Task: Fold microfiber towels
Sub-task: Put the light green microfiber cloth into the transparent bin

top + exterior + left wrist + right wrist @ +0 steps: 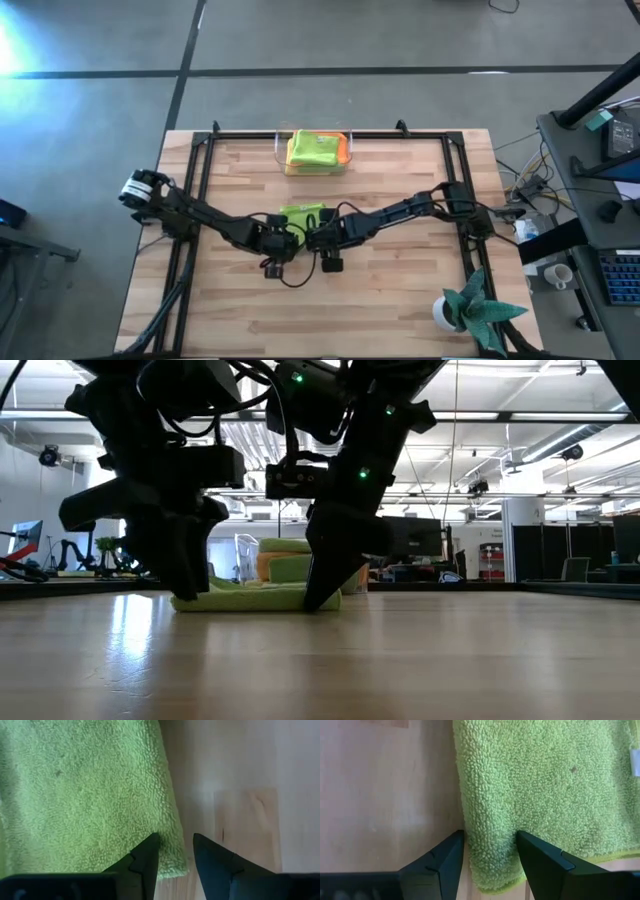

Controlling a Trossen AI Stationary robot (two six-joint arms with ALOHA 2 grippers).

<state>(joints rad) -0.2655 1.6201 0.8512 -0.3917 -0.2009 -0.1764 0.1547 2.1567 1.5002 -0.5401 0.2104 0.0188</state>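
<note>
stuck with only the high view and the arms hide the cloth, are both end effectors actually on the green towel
Observer: Yes. The left wrist view shows the left end effector straddling the corner edge of the green towel, one finger on the cloth, one over bare wood.
Operator: and the right one
Observer: The right end effector has its fingers spread around a raised fold at the towel's edge.
Operator: towel lifted yet
Observer: No. In the low view it lies flat on the table, both end effectors' tips down at table level.
</note>
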